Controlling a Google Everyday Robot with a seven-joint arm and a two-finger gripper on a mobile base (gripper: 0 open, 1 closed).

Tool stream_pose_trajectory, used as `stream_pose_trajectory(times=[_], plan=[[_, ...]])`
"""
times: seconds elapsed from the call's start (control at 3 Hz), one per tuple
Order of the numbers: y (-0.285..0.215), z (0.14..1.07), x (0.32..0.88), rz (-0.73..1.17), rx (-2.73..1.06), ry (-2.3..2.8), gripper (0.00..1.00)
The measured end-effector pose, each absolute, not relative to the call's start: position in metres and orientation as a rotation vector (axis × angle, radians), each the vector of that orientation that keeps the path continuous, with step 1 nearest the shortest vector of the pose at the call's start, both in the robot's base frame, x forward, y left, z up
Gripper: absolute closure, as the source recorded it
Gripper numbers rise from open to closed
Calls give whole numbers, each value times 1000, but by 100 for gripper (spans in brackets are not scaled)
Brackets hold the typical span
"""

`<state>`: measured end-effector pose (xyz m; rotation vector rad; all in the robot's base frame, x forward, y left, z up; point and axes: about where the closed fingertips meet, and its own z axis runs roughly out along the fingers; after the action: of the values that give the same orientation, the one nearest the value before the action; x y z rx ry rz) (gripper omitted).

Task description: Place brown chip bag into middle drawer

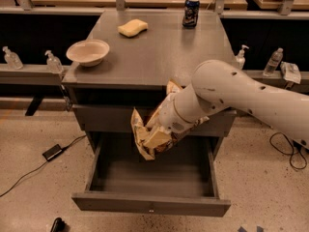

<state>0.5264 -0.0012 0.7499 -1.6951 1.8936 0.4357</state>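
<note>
Fingers of the gripper (pixel 157 137) close tightly on the brown chip bag (pixel 141 141), which hangs over the open middle drawer (pixel 149 204), below the desk (pixel 154 57) top. Placing appears underway; next, lower and release

Cabinet top (pixel 159 62) — yellow sponge (pixel 133 27), bowl (pixel 88 52), soda can (pixel 191 12).

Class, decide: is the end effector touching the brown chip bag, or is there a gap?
Touching. The camera view shows the end effector, above the open middle drawer, clamped on the brown chip bag, which crumples around it with no gap.
</note>
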Motion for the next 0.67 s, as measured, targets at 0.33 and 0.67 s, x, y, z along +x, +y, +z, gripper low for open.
stream_pose_trajectory(times=[0.33, 0.67], plan=[[-1, 729, 527, 499, -1678, 1926, 100], [0, 650, 512, 717, -1500, 2067, 100]])
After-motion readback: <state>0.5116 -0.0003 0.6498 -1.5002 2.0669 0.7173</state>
